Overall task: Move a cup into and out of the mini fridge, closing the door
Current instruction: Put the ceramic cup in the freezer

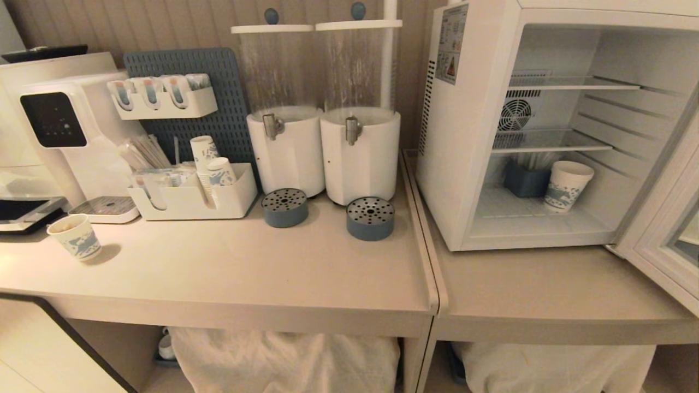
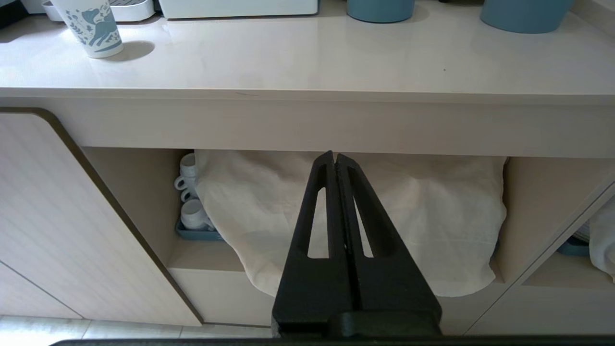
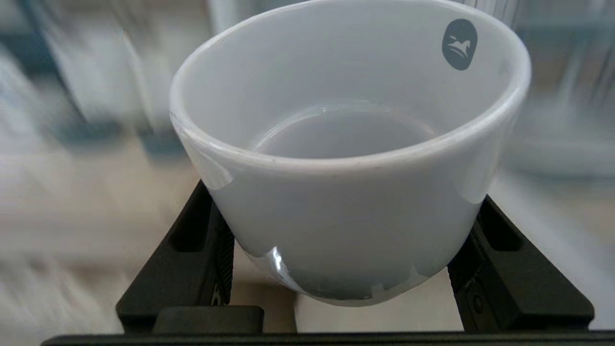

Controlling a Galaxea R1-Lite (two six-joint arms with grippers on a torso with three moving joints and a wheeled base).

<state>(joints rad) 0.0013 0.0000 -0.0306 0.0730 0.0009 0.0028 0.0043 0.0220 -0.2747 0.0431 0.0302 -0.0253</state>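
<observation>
Held between my right gripper's (image 3: 343, 269) black fingers (image 3: 192, 269), the cup (image 3: 346, 158) fills the right wrist view: white, empty, upright, a small blue mark inside its rim. Both fingers press its lower wall from opposite sides; the background is blurred. My left gripper (image 2: 336, 161) hangs below the counter (image 2: 307, 62) edge, its fingers pressed together on nothing, pointing at a white cloth (image 2: 355, 216) on the open shelf beneath; small white cups (image 2: 192, 202) are stacked on a blue tray beside the cloth. In the head view, neither arm appears. Fridge (image 1: 475, 136) stands at the right on the counter, door (image 1: 663, 229) swung wide toward the right. Inside, on the floor below two wire shelves, sit a paper cup (image 1: 567, 185) and a blue holder (image 1: 525, 180). Two dispensers (image 1: 322, 147) stand left of the fridge; another paper cup (image 1: 76, 236) stands far left.
</observation>
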